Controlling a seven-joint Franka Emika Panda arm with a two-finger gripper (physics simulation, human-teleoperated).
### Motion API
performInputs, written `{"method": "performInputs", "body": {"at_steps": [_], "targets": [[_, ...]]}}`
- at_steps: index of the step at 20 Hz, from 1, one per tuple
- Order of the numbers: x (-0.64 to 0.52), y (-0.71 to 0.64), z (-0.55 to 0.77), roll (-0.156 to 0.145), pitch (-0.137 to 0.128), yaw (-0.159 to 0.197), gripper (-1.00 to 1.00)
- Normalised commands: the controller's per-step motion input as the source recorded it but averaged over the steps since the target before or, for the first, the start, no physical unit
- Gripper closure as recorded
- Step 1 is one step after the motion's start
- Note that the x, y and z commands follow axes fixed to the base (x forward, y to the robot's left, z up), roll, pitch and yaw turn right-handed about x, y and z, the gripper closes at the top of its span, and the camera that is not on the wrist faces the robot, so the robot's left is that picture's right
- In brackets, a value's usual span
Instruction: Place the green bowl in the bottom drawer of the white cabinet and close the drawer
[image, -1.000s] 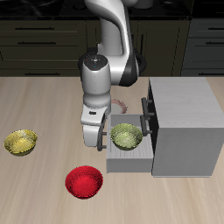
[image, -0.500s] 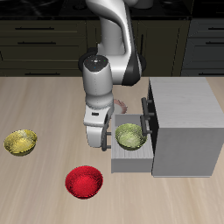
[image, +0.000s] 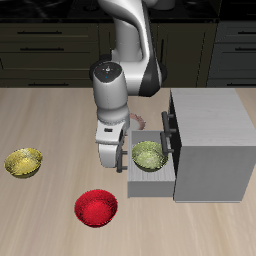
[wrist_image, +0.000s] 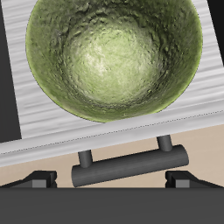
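Note:
The green bowl sits upright inside the bottom drawer, which is pulled partly out of the white cabinet. My gripper hangs low just outside the drawer's front panel, on the side away from the cabinet. In the wrist view the bowl fills the drawer tray, and the drawer's dark bar handle lies close to my gripper. The fingertips stand wide apart, open and empty.
A red bowl lies near the table's front edge, in front of my gripper. A yellow bowl lies far from the cabinet. The upper drawer's dark handle sticks out above the open drawer.
My gripper has edged toward the cabinet, and the drawer with the green bowl has slid in slightly. Little moved in the last half second.

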Motion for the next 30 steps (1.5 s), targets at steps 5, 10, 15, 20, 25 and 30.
{"method": "performInputs", "body": {"at_steps": [5, 10, 15, 20, 25, 30], "targets": [[-0.28, 0.13, 0.00, 0.050, 0.093, -0.011, -1.00], [-0.07, -0.06, -0.14, 0.006, 0.087, 0.033, -1.00], [-0.16, -0.25, -0.27, -0.065, 0.070, 0.012, -1.00], [-0.17, -0.17, -0.14, -0.027, 0.054, 0.056, -1.00], [-0.14, -0.44, -0.02, -0.119, 0.002, 0.008, -1.00], [-0.16, -0.28, -0.03, -0.055, 0.015, 0.022, -1.00]]}}
